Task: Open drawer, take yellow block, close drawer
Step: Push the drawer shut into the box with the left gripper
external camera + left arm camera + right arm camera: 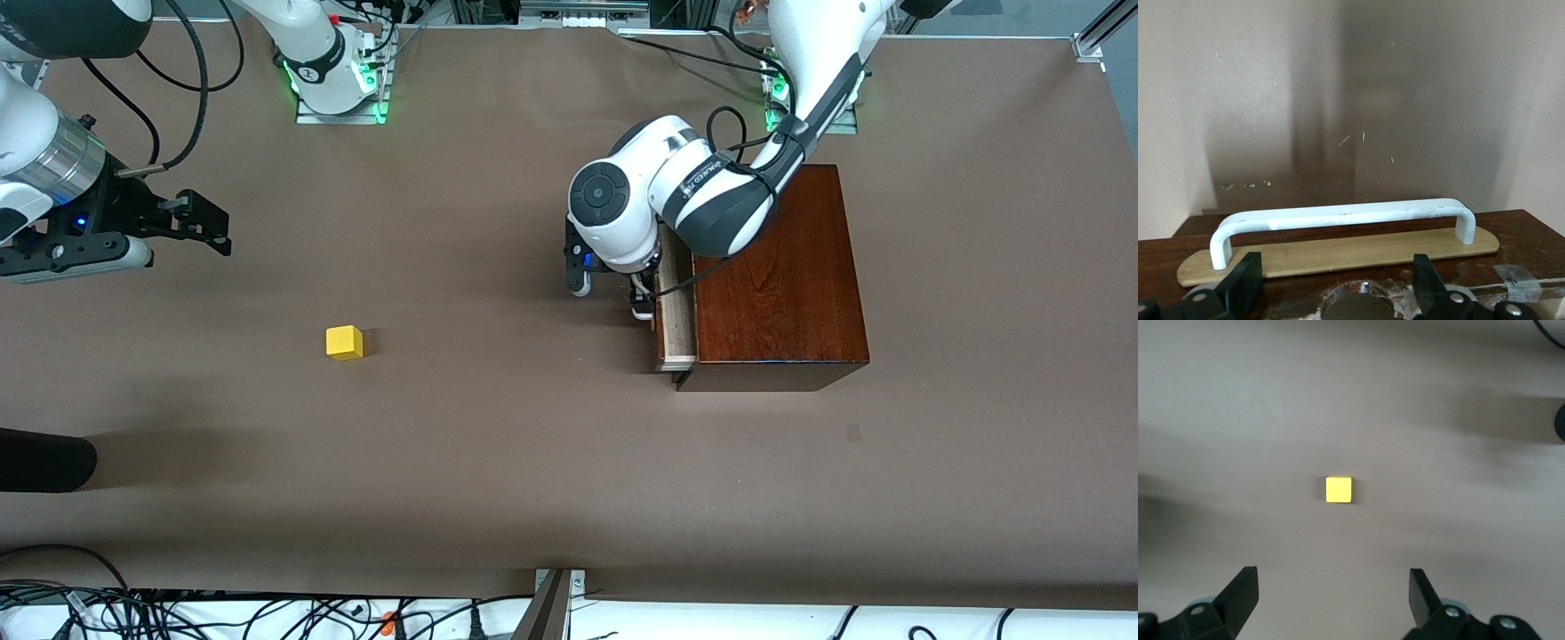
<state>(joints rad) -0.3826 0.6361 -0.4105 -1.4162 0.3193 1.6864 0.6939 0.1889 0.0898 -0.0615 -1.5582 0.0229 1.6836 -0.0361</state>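
The dark reddish-brown wooden box [782, 284] stands toward the left arm's end of the table. Its drawer [676, 307] sticks out a little and shows a strip of pale wood. My left gripper [642, 300] is at the drawer's front, mostly hidden under the wrist. In the left wrist view it [1336, 283] is open, its fingers [1245, 280] apart and close to the white handle [1338, 215], not holding it. The yellow block [344, 342] lies on the bare table toward the right arm's end. My right gripper [203, 222] hangs open and empty above the table; its wrist view shows the block [1339, 489] beneath it [1333, 593].
A black rounded object [44, 462] juts in at the table's edge at the right arm's end, nearer the front camera than the block. Cables [178, 613] lie along the table's near edge. The brown tabletop [498, 427] lies bare between the block and the box.
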